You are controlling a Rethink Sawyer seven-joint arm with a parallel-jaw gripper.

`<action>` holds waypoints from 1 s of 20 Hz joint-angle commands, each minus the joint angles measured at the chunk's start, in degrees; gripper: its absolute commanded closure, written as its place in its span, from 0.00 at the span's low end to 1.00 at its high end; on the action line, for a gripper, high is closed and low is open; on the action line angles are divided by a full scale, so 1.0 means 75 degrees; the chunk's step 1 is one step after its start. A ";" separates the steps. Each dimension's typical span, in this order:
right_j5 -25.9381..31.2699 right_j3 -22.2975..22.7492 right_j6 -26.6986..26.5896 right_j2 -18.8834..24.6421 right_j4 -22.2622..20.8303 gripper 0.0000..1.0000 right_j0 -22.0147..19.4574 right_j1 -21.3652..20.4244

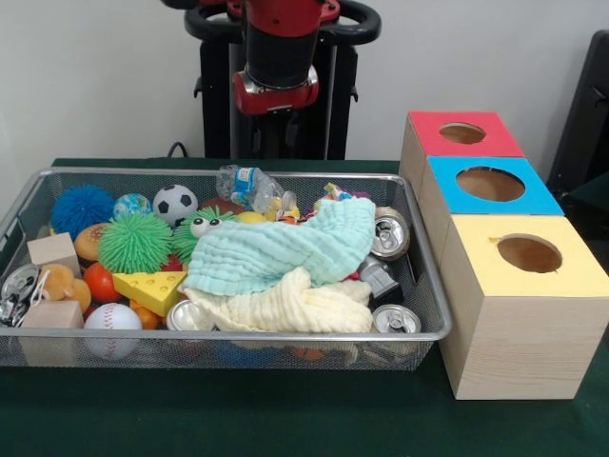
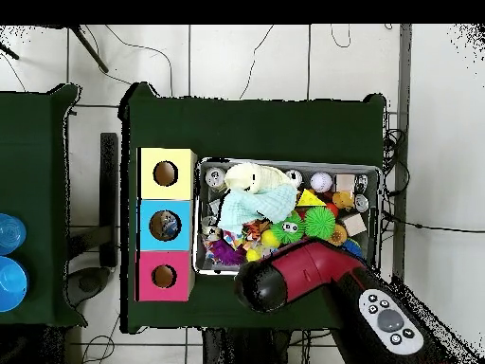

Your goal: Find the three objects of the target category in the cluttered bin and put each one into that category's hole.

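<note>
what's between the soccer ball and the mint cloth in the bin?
Front view: a green spiky ball with googly eyes sits between the soccer ball and the mint cloth.

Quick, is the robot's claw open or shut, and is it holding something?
Gripper: cannot be told. The arm hangs above the bin, its tip hidden in both views.
</note>
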 commanded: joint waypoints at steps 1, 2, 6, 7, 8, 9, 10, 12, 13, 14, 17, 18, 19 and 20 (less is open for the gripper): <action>-0.0670 -0.0826 0.0467 -0.0487 -0.0390 0.00 -0.0064 0.0291; -0.0583 -0.0803 0.0355 -0.0452 -0.0220 0.00 -0.0120 0.0194; -0.0237 -0.0842 -0.0051 -0.0292 0.0187 0.00 -0.0352 -0.0082; -0.0157 -0.0862 -0.0160 -0.0247 0.0267 0.00 -0.0426 -0.0127; -0.0001 -0.0914 -0.0328 -0.0178 0.0374 0.00 -0.0506 -0.0176; 0.0155 -0.0966 -0.0496 -0.0108 0.0480 0.00 -0.0586 -0.0225; 0.0409 -0.1055 -0.0733 -0.0017 0.0624 0.00 -0.0661 -0.0319; 0.0775 -0.1226 -0.1093 0.0109 0.0766 0.00 -0.0716 -0.0427; 0.0890 -0.1302 -0.1208 0.0141 0.0772 0.00 -0.0708 -0.0456; 0.1005 -0.1379 -0.1323 0.0172 0.0778 0.00 -0.0700 -0.0485; 0.1121 -0.1505 -0.1418 0.0211 0.0740 0.00 -0.0678 -0.0503; 0.1136 -0.1535 -0.1427 0.0218 0.0719 0.00 -0.0670 -0.0497; 0.1121 -0.1547 -0.1413 0.0214 0.0656 0.00 -0.0631 -0.0522; 0.1028 -0.1569 -0.1368 0.0198 0.0515 0.00 -0.0557 -0.0460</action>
